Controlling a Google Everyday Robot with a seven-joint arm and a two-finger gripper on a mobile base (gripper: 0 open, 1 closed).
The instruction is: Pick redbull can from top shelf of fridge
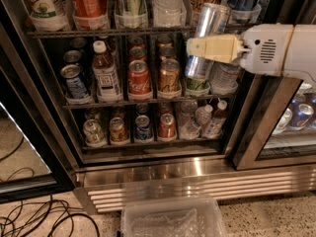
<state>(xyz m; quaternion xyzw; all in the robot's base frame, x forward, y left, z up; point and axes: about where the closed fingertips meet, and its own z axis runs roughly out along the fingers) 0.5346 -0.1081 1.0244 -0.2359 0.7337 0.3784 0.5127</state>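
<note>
My gripper (203,49), cream fingers on a white arm (279,49) coming in from the right, is shut on the redbull can (211,19). The slim silver can is tilted, its top leaning right, and hangs in front of the open fridge (163,174), just below the right end of the top shelf (98,32). The can's lower end (197,68) hangs in front of the middle rack's right side. The top shelf holds cups, cans and bottles in clear holders.
The middle rack holds a red Coca-Cola can (138,80), a bottle (105,73) and other cans. A clear plastic bin (170,218) sits on the floor in front. Black cables (39,218) lie at lower left. The open glass door (19,147) stands left.
</note>
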